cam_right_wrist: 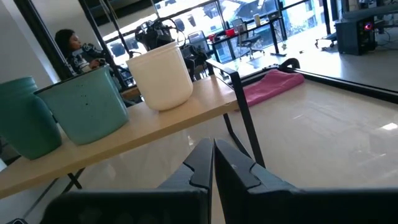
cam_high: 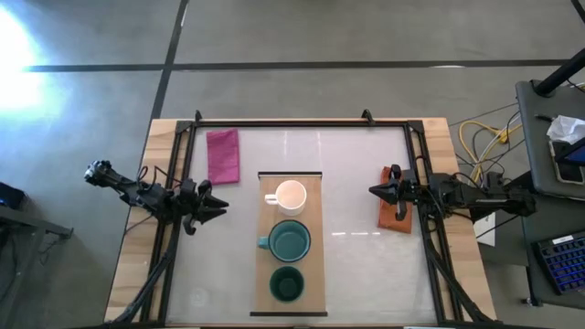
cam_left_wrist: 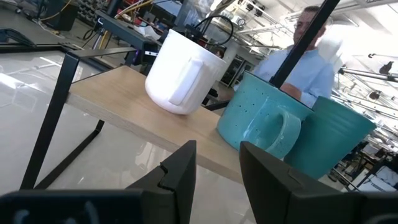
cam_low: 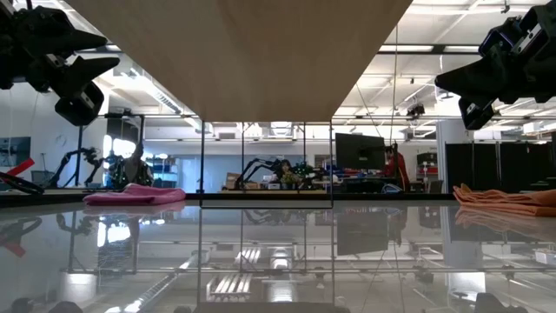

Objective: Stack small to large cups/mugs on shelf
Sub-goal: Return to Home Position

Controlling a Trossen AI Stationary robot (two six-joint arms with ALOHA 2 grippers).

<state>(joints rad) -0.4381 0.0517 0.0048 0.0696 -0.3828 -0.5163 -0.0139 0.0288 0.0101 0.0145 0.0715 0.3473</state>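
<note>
A light-wood shelf (cam_high: 313,247) stands raised on dark legs in the middle of the table. Three cups stand in a row on it, each on its base. The cream-white mug (cam_high: 291,196) is farthest, the teal mug (cam_high: 290,240) is in the middle, and the small dark green cup (cam_high: 287,284) is nearest. My left gripper (cam_high: 223,208) hovers open to the left of the shelf, pointing at it (cam_left_wrist: 217,168). My right gripper (cam_high: 373,191) hovers shut to the right of the shelf, pointing at it (cam_right_wrist: 213,163). Neither gripper touches anything.
A pink folded cloth (cam_high: 223,155) lies at the far left of the table. An orange folded cloth (cam_high: 395,216) lies under my right arm. A dark frame (cam_high: 292,122) runs along the table's far edge and sides. People show in the room beyond the table.
</note>
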